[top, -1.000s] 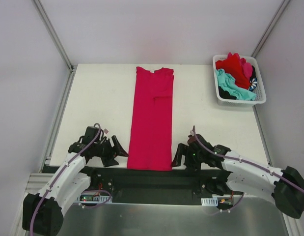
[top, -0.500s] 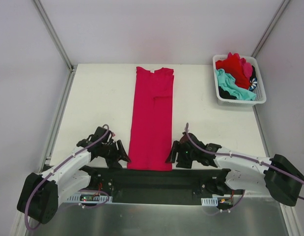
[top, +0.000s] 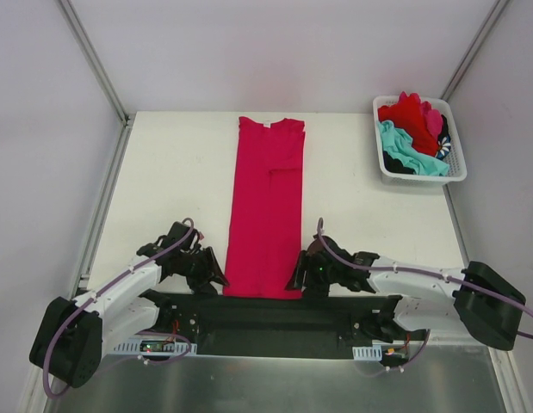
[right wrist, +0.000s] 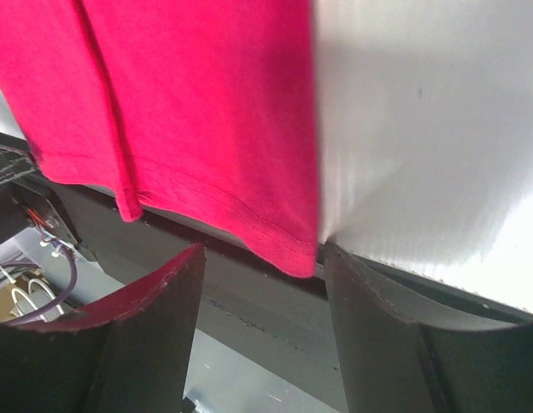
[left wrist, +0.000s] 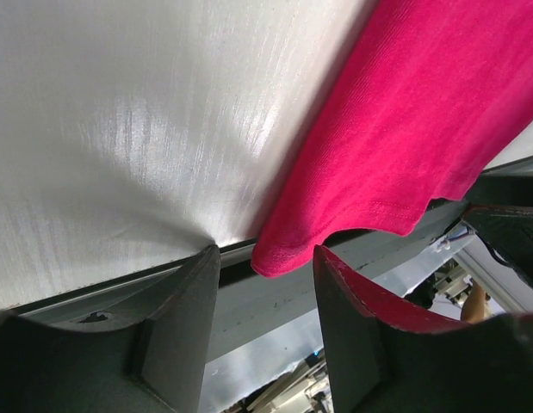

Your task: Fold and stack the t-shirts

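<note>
The magenta-pink t-shirt (top: 268, 206) lies folded into a long narrow strip down the middle of the white table (top: 171, 181), collar at the far end, hem hanging over the near edge. My left gripper (top: 216, 274) is open at the hem's left corner; in the left wrist view that corner (left wrist: 288, 254) sits between the jaws. My right gripper (top: 297, 275) is open at the hem's right corner, which shows between the jaws in the right wrist view (right wrist: 288, 249). Red, teal and dark shirts (top: 411, 129) are piled in the basket.
The white slotted basket (top: 455, 172) stands at the far right corner of the table. A dark rail (top: 266, 310) runs along the near table edge under the hem. Metal frame posts rise at the back corners.
Both grippers have moved inward along the near edge to the shirt's hem corners. The shirt has not moved.
</note>
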{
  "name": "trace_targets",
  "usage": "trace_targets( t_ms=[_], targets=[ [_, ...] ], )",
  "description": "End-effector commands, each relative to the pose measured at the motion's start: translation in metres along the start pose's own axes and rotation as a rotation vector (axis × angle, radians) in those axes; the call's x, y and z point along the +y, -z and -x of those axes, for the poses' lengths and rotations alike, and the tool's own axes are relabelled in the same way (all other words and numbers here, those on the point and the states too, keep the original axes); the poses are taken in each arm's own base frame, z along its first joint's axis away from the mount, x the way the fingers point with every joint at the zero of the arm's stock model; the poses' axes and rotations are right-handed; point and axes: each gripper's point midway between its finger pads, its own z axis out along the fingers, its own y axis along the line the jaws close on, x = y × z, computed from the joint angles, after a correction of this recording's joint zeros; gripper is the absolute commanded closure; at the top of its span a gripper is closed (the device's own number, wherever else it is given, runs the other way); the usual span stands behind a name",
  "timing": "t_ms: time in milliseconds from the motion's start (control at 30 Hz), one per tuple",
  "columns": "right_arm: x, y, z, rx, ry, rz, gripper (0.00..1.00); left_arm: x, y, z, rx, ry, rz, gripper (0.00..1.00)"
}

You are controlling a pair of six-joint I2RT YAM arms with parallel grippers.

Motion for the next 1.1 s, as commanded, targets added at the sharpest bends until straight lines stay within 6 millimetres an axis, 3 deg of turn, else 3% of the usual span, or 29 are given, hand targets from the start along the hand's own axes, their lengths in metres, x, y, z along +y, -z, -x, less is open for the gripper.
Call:
trace_targets(
  t_ms=[0,133,333,600,1067],
  targets=[
    [-0.037,0.009,-0.013,0.017,-0.052,-0.152,0.39,0.008,-0.003,0.001,-0.012,0.005,0.036,0.53],
    [-0.040,0.014,-0.011,-0.010,-0.058,-0.135,0.44,0.007,-0.003,0.002,-0.015,0.002,0.032,0.55],
    [-0.026,0.005,-0.009,0.003,-0.040,-0.102,0.48,0.008,-0.006,0.000,0.003,0.002,0.031,0.57],
    [-0.024,0.000,-0.005,-0.018,-0.039,-0.092,0.55,0.013,-0.011,-0.005,0.032,0.009,0.032,0.59],
    [-0.013,0.002,0.002,-0.056,-0.044,-0.046,0.55,0.016,-0.012,-0.006,0.037,0.013,0.058,0.67]
  ],
)
